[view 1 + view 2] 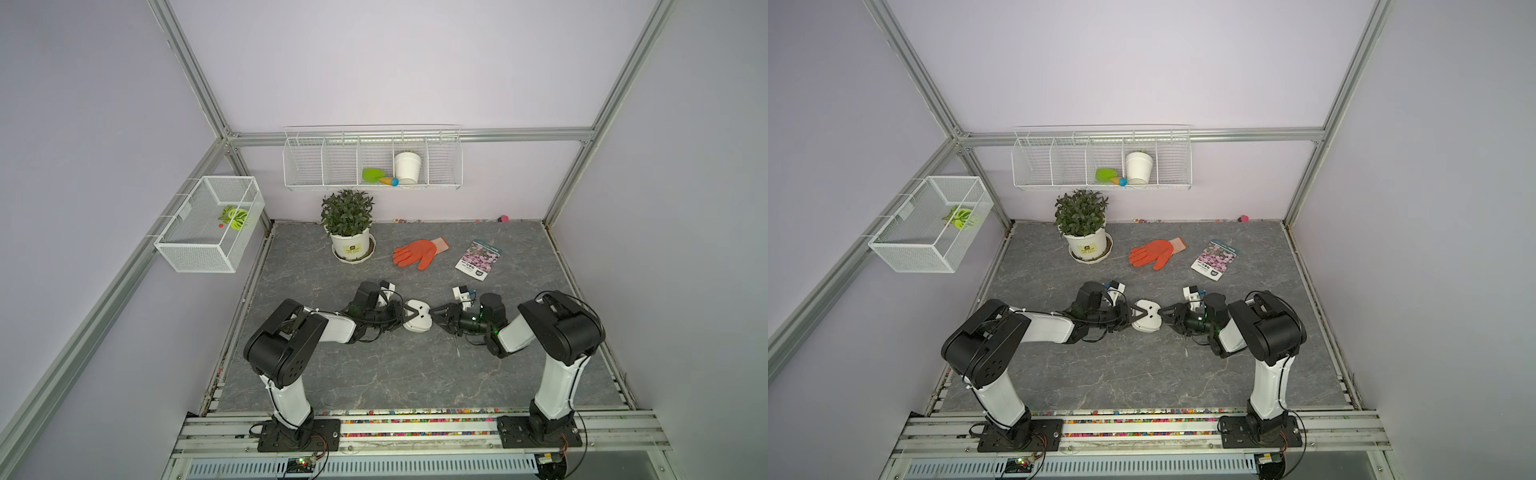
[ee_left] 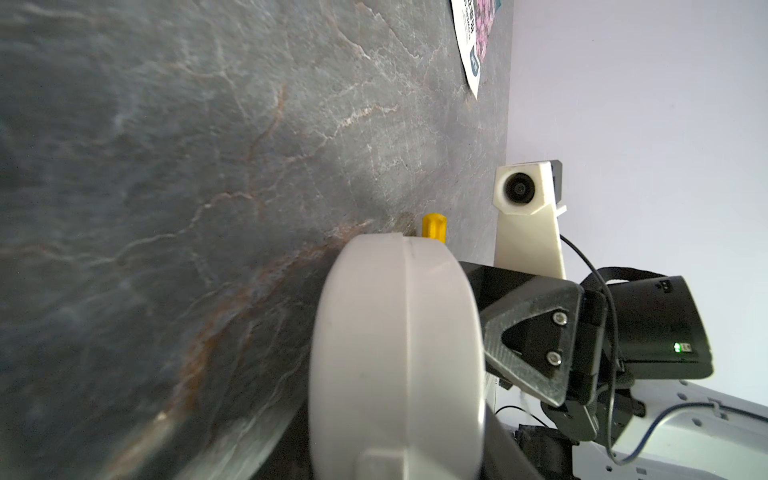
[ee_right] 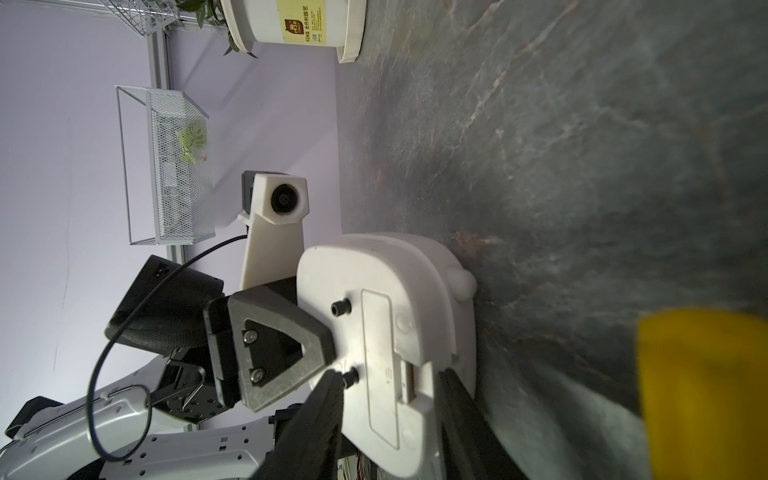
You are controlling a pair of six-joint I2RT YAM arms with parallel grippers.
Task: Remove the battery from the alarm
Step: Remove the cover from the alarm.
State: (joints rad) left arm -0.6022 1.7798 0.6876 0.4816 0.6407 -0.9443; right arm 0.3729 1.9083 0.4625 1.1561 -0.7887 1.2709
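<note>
Covering the whole work area, a grey marbled tabletop (image 1: 374,374) with pale and rust-coloured veins is enclosed by lilac walls and an aluminium frame. A wire shelf (image 1: 372,129) is hung on the back wall. A white pot (image 1: 407,166) is kept in its fourth compartment from the left and a green scoop (image 1: 370,174) in the third. A mesh basket (image 1: 195,253) is fixed to the left wall. At the back of the surface are set a potted plant (image 1: 347,212), an orange glove (image 1: 415,253) and a seed packet (image 1: 478,258).

A yellow label (image 3: 309,20) with a dark emblem and lines of small print is carried on the plant's pot. The print cannot be read. Pink flowers are pictured on the packet, and its lettering is too small to be made out.

The alarm (image 1: 417,322) is held at mid-table between the two arms, its white back turned upward. It is seen as a rounded-square white shell. Two black knobs (image 3: 340,307) and a long rectangular panel (image 3: 376,353) are found on the back. The left gripper (image 1: 409,311) is clamped across its thickness from one side, and the right gripper (image 1: 434,312) is open at the opposite edge. Whether the table is touched cannot be told.
</note>
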